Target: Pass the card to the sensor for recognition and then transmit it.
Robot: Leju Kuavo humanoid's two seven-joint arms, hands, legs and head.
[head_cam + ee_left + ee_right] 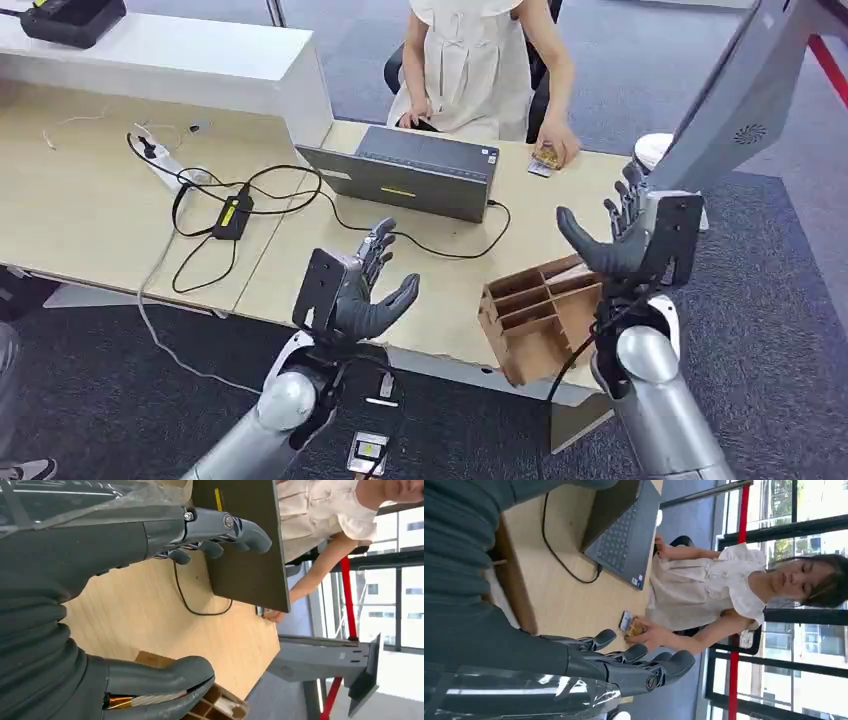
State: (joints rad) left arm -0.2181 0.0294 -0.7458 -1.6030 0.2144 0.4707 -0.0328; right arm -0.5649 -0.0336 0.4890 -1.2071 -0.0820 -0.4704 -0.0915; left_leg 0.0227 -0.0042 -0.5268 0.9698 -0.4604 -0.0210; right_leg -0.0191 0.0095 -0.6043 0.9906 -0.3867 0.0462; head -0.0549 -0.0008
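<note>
A person's hand (556, 148) presses a small card (543, 160) against the far edge of the wooden desk (300, 260); the card (630, 624) looks yellow with a dark end. My right hand (630, 235) hovers open above the wooden slotted organizer (535, 315), fingers spread toward the card but well short of it, holding nothing. My left hand (362, 285) floats open over the desk's near edge, in front of the grey laptop (415, 170). Its fingers (220, 527) are spread and empty. No sensor is recognisable to me.
A seated person in a pale dress (470, 60) faces me across the desk. Black cables and a power strip (165, 160) lie at the left. A grey monitor stand (735, 100) rises at the right. A small device (367, 452) lies on the floor.
</note>
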